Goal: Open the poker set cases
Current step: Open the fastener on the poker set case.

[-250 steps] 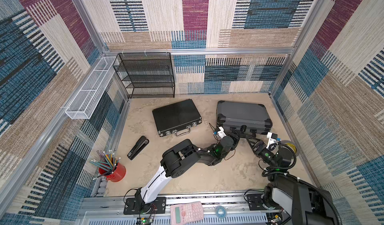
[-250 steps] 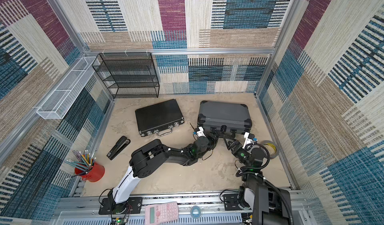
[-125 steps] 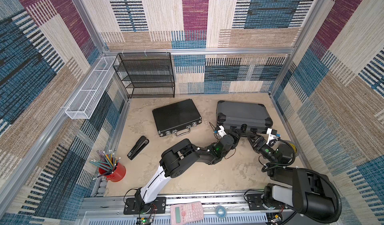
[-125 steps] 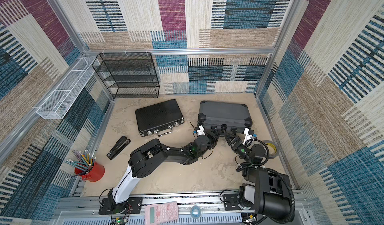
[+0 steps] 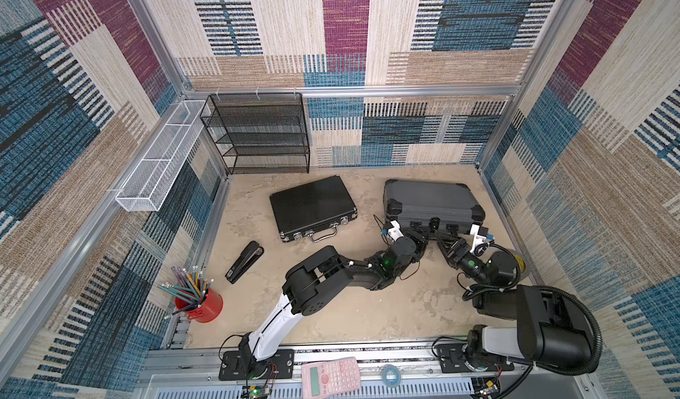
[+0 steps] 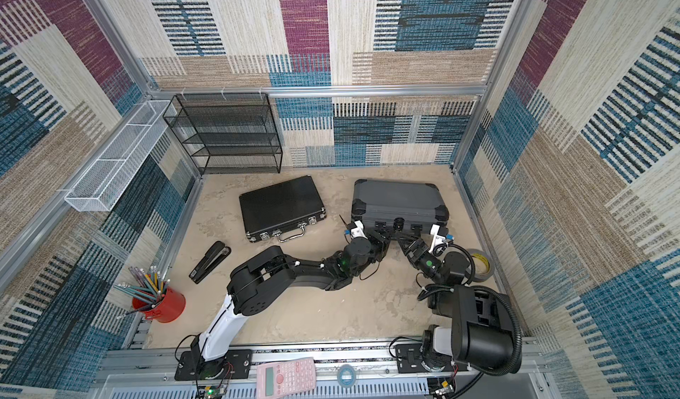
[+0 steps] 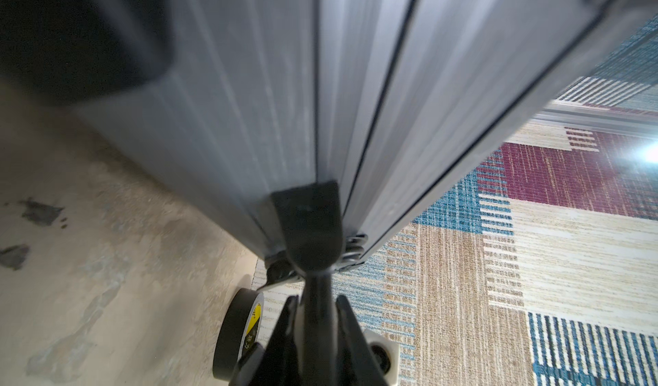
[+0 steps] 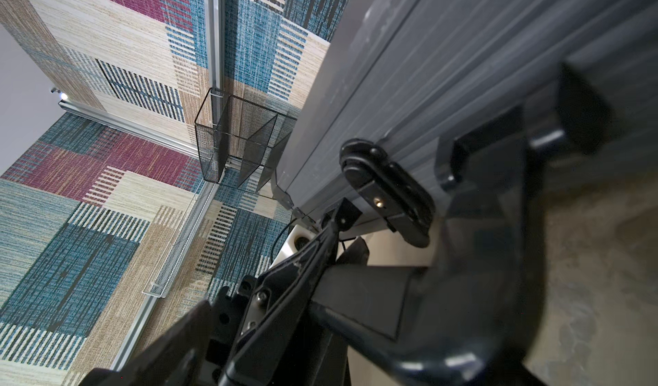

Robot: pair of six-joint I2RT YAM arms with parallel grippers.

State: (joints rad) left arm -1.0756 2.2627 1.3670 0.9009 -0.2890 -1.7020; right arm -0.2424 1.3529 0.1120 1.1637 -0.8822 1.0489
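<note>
left arm (image 5: 316, 286): stretched out low, elbow bent, wrist rolled sideways | left gripper (image 5: 420, 231): jaws nearly together, apparently pinching something thin between the fingers (image 7: 347, 325) | right arm (image 5: 544, 327): folded back on itself, forearm low | right gripper (image 5: 443, 234): jaws spread wide, tips just beside the left gripper's

Front of the grey case (image 5: 430, 202) is packed: left arm (image 5: 320, 279) and right arm (image 5: 474, 268) both crowd it, with the tape roll (image 6: 482, 268) against the right wall. There's a passable gap between it and the black case (image 5: 312, 204). The stapler (image 5: 244, 266) and pencil cup (image 5: 200, 303) clutter the near left. The near-centre floor (image 5: 386, 312) is open.
</note>
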